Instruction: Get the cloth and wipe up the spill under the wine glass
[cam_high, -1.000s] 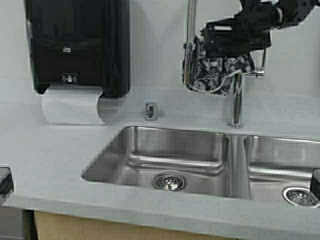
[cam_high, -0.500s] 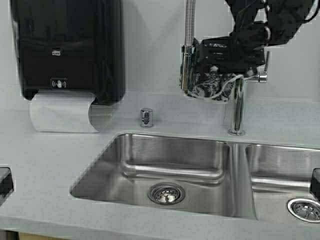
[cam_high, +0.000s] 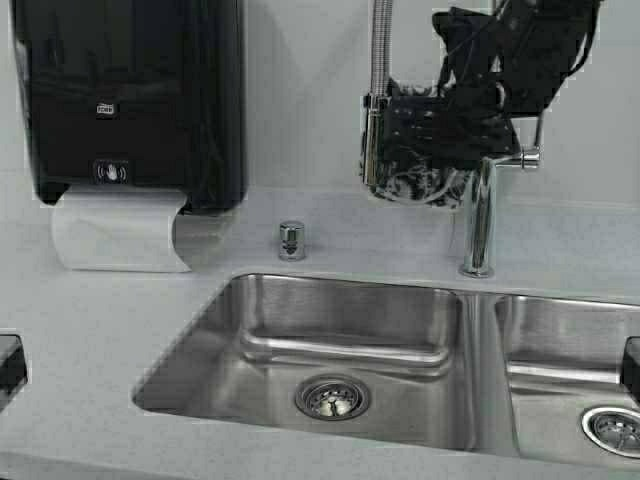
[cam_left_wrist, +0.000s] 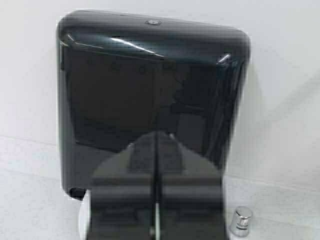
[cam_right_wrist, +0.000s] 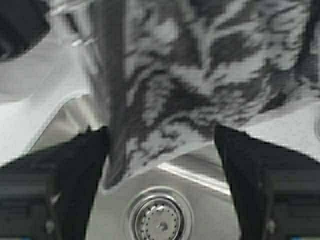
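While the cloth (cam_high: 415, 185) is draped over the faucet (cam_high: 478, 215), right gripper (cam_high: 445, 130) spread wide around it, fingers (cam_right_wrist: 75, 185) apart, left gripper (cam_left_wrist: 156, 200) pressed closed facing the towel dispenser (cam_high: 130, 100), sink (cam_high: 330, 350) open below, wall close behind.

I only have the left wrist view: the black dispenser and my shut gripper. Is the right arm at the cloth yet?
Observer: Yes. In the high view the right gripper is up at the cloth, which hangs on the faucet.
Operator: Clamped on it?
Observer: No. The right wrist view shows its fingers apart, with the cloth between them.
Operator: Any wine glass around?
Observer: None shows in any view.
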